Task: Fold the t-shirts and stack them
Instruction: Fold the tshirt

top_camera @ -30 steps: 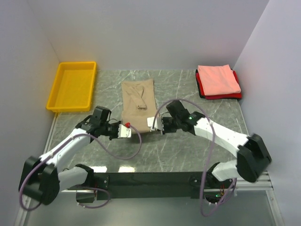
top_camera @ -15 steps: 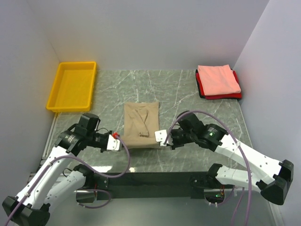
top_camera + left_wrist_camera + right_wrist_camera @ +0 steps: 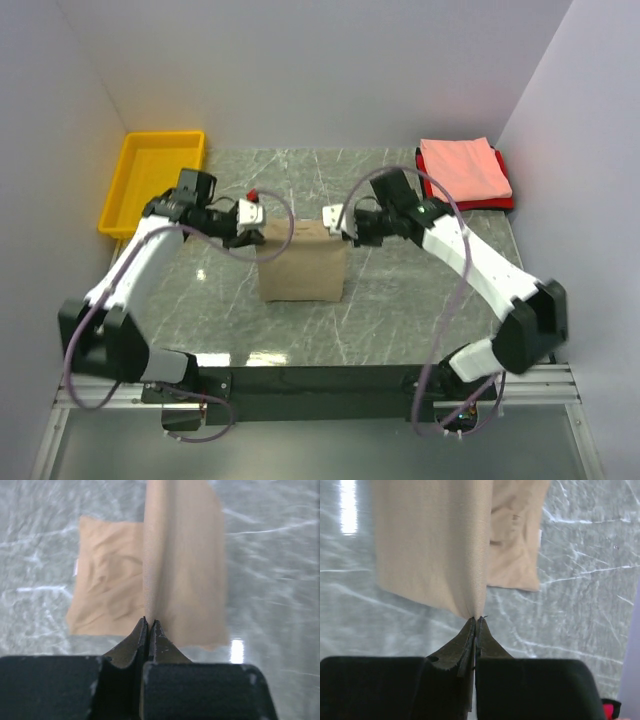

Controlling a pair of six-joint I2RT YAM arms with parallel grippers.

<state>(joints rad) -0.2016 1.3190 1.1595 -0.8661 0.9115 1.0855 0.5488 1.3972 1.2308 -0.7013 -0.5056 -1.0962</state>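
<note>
Left hand [image 3: 252,213]: clenched on the edge of the tan t-shirt [image 3: 300,270]. The wrist cam shows cloth pinched right at the tips, held up off the surface [image 3: 400,290] at roughly the shirt's 11 o'clock.

Right hand [image 3: 332,217]: same deal, clamped on that same edge over at about 1 o'clock.

Tan t-shirt: middle of the surface, part lying flat and the gripped part rising up from it.

What changed: a second ago I had both hands low on the 6 o'clock hem with the shirt laid out long. I dragged it nearer, and now that hem is up and swung toward 12 o'clock.

What it means: I reckon I'm mid halving-fold. The edge isn't laid down or let go yet.

Stack: salmon pink t-shirt [image 3: 462,165] on the red t-shirt [image 3: 480,205], way off at 1 o'clock. The tan one isn't on it yet.
</note>
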